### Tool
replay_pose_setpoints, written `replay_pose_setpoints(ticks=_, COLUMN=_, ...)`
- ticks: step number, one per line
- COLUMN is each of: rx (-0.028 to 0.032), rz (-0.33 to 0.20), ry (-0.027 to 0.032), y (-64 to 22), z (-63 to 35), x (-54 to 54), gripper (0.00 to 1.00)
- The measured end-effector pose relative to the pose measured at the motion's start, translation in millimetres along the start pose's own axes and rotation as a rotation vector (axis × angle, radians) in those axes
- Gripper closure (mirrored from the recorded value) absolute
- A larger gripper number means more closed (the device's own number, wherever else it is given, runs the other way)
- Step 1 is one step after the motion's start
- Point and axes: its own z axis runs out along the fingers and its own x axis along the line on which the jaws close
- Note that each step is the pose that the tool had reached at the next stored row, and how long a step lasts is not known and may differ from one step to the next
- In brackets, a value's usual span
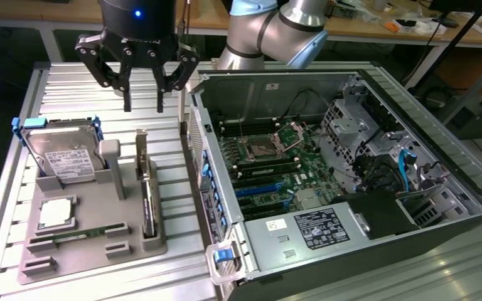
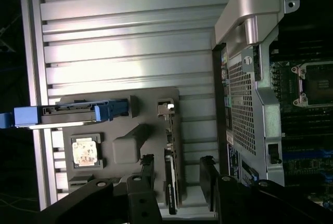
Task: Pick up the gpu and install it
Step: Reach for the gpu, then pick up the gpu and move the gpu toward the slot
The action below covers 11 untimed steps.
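Observation:
The gpu [image 1: 147,202] is a thin black card standing on edge in a slot of the grey holder tray [image 1: 90,254], with its silver bracket end [image 1: 140,149] pointing toward the far side. My gripper [image 1: 144,108] hangs well above the tray's far end, open, with nothing between its black fingers [image 1: 128,94]. In the wrist view the gpu [image 2: 170,185] lies between and below the two spread fingers [image 2: 147,174], and the gripper [image 2: 177,158] is apart from it. The open computer case [image 1: 333,169] stands to the exterior view's right of the tray, motherboard slots exposed.
On the tray stand a silver hard drive with blue handles [image 1: 61,150], a square processor chip [image 1: 57,213] and a slim green memory stick [image 1: 75,236]. The case's perforated wall [image 2: 242,104] rises close beside the tray. A ribbed metal table [image 1: 82,75] lies underneath.

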Motion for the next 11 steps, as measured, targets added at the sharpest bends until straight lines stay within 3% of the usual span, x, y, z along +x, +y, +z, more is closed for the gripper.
replay_pose_setpoints(ticks=11, rx=0.0, rz=0.0, ry=0.0, y=-0.4, z=2.0, x=3.9, gripper=0.52)
